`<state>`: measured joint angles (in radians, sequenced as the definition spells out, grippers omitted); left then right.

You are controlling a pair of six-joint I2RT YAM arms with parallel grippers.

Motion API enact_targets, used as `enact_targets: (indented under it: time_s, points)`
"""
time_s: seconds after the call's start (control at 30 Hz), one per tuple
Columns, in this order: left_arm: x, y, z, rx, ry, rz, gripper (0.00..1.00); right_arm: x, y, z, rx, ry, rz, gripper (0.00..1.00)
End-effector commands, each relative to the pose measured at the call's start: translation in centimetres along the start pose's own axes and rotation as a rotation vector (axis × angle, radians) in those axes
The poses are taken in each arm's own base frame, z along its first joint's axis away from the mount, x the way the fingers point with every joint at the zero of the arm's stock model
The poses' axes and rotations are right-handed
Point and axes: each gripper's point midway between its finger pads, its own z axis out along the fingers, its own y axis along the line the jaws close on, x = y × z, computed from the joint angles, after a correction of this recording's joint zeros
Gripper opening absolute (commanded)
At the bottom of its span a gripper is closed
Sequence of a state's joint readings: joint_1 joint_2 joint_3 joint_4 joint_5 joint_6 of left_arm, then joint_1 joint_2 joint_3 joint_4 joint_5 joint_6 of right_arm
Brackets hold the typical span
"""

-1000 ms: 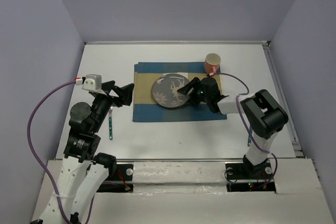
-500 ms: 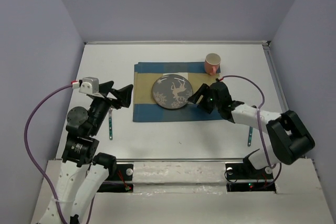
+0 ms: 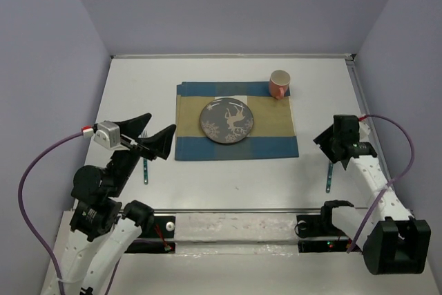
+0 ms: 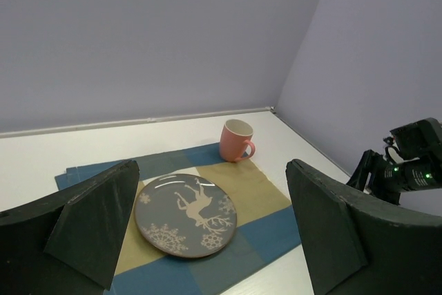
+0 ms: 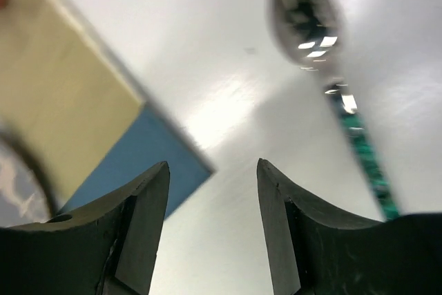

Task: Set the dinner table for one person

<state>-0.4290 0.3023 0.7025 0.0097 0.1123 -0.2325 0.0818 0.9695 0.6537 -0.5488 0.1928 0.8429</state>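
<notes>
The white dinner table (image 3: 228, 177) carries a blue, tan and white checked mat (image 3: 276, 146). A grey plate with a deer pattern (image 3: 226, 120) lies on the mat's middle, and a pink mug (image 3: 279, 84) stands upright at its far right corner. A teal-handled spoon (image 3: 329, 177) lies on the table right of the mat. My right gripper (image 3: 326, 146) is open and empty, hovering between the mat's near right corner and the spoon (image 5: 331, 81). My left gripper (image 3: 157, 132) is open and empty, raised left of the mat, facing the plate (image 4: 185, 214) and mug (image 4: 236, 141).
A teal-handled utensil (image 3: 146, 167) lies on the table left of the mat, under my left arm. Lilac walls close in the table on three sides. A raised rail (image 3: 369, 129) runs along the table's right edge. The right gripper (image 4: 407, 164) shows in the left wrist view.
My right gripper has drawn back from the plate, moving right off the mat to beside the spoon. My left arm has pulled back and risen slightly toward the near edge.
</notes>
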Motion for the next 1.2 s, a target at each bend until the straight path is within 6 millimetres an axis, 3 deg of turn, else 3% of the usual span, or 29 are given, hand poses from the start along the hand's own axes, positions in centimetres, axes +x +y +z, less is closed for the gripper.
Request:
enact_targets:
  time_s: [0.0, 0.13, 0.2, 0.47, 0.57, 0.7, 1.0, 1.03, 1.17]
  points:
    - [-3.3, -0.7, -1.0, 0.004, -0.098, 0.023, 0.99, 0.6, -5.8, -0.4, 0.198, 0.097, 0.006, 0.63]
    - [-3.6, -0.5, -1.4, -0.019, -0.110, 0.012, 0.99, 1.1, -8.3, 0.0, 0.357, 0.145, 0.107, 0.62]
    - [-3.9, -0.4, -1.7, -0.025, -0.119, 0.010, 0.99, 0.4, -9.9, 0.0, 0.455, 0.121, 0.094, 0.62]
    - [-4.1, -1.0, -2.0, 0.004, -0.126, -0.001, 0.99, -2.0, -12.2, 0.1, 0.613, 0.074, 0.065, 0.61]
    - [-4.2, -1.1, -2.1, 0.008, -0.126, 0.000, 0.99, -2.6, -12.3, 0.4, 0.624, 0.082, 0.026, 0.61]
    - [-4.3, -1.1, -2.1, 0.007, -0.130, -0.003, 0.99, -1.2, -11.9, 2.2, 0.593, 0.198, -0.027, 0.58]
    - [-4.0, -1.2, -1.9, 0.013, -0.122, 0.003, 0.99, 0.9, -11.3, 4.1, 0.528, 0.301, -0.051, 0.54]
    - [-3.9, -1.2, -1.8, 0.011, -0.116, 0.002, 0.99, 1.3, -11.2, 4.3, 0.520, 0.316, -0.049, 0.52]
    - [-3.6, -1.1, -1.6, 0.010, -0.105, 0.005, 0.99, 1.2, -11.2, 5.2, 0.512, 0.304, -0.047, 0.28]
